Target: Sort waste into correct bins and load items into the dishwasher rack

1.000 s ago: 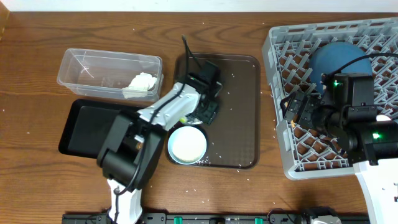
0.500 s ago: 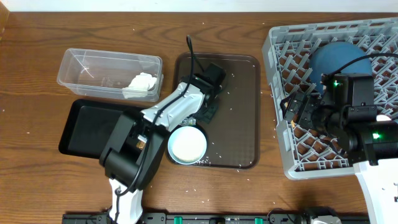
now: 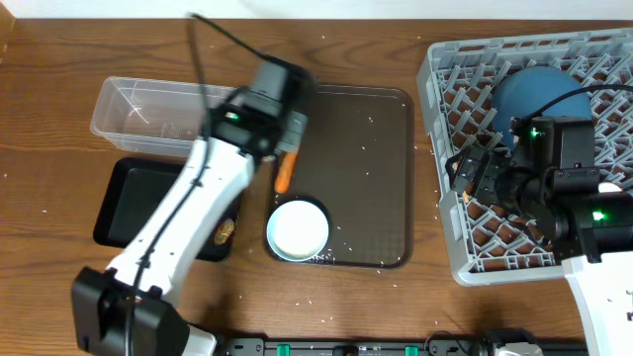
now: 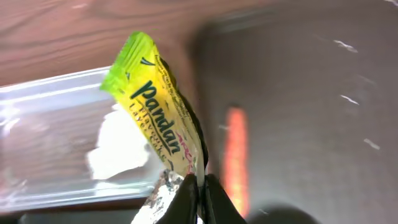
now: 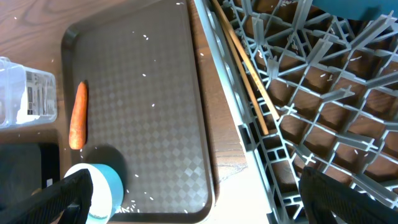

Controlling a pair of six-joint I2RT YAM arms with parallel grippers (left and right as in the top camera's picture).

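Observation:
My left gripper [image 4: 200,200] is shut on the lower end of a yellow-green "pandan" wrapper [image 4: 155,102], which hangs in the air above the near wall of the clear tub [image 4: 43,106]. A white tissue [image 4: 121,146] lies in that tub. In the overhead view the left gripper [image 3: 287,131] is blurred at the tub's right end. An orange carrot [image 3: 283,176] lies on the brown serving tray [image 3: 371,168], with a light-blue cup [image 3: 297,229] below it. My right gripper [image 5: 205,208] stands open above the left side of the dishwasher rack [image 3: 603,59], which holds a dark-blue dish [image 3: 529,91] and wooden chopsticks [image 5: 245,68].
The shallow black tray [image 3: 138,203] lies below the clear tub, with a brown food lump [image 3: 224,233] at its right corner. White rice grains [image 3: 346,247] are scattered on the serving tray and the wooden table. My right arm leans over the rack's left edge.
My left gripper shut on the wrapper, lifted it off the serving tray and swung up and left towards the clear tub, uncovering the carrot. The right arm has not moved.

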